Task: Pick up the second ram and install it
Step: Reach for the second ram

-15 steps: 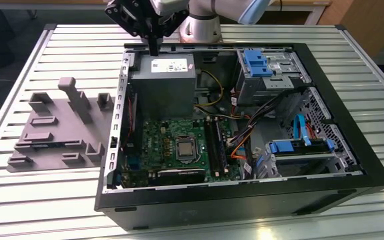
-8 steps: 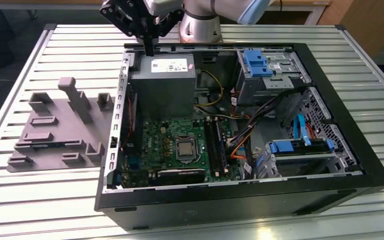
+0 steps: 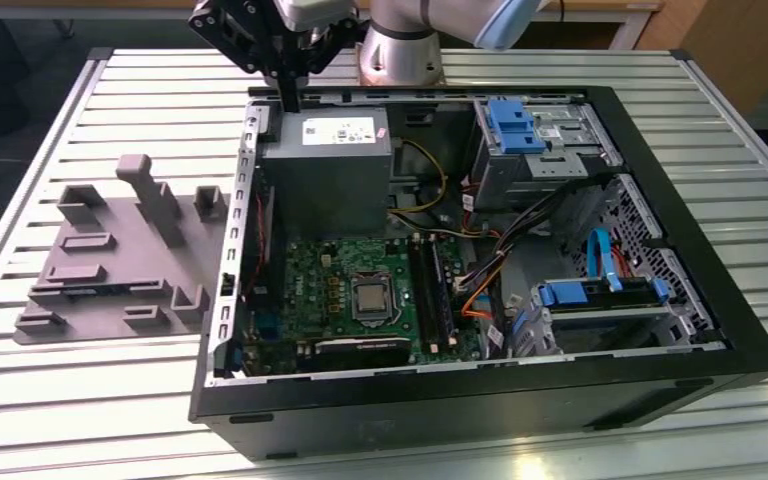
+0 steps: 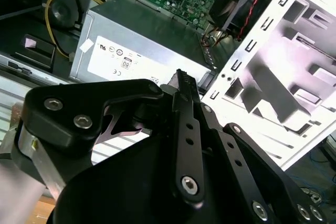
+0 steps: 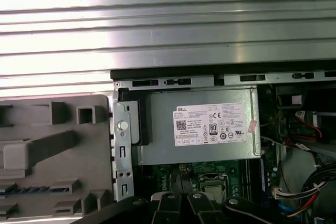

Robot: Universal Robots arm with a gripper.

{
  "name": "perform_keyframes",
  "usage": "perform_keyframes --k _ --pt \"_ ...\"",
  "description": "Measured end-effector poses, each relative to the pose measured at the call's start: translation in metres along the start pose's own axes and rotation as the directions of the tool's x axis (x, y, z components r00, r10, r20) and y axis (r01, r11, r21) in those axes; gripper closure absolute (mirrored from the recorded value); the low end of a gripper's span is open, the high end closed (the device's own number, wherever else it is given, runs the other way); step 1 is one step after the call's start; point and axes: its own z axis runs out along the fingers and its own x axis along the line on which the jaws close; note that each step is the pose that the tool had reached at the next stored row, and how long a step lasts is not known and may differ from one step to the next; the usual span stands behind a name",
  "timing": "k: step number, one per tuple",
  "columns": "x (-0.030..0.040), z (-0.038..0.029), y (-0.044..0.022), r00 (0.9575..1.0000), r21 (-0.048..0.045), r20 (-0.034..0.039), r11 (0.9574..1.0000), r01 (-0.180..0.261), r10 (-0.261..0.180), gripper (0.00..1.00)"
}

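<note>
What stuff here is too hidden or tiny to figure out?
Exterior view: whether the memory slots are filled; too small.
Second wrist view: the power supply, its near part behind the end effector.
First wrist view: much of the motherboard, cut off by the edge.

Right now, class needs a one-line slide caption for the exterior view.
Tool at the rim of the open computer case, by its grey power supply; grey fixture block alongside.

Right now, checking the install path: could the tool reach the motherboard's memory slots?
Probably yes: the case lies open, nothing covers the memory slots, and the tool hangs above the power supply nearby; orange cables crowd one side.
</note>
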Motion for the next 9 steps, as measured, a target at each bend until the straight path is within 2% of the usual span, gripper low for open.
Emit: perform_keyframes --k 9 --pt "0.007 -0.0002 -0.0005 1.0 0.0001 0.0 1.0 0.0 0.0 0.89"
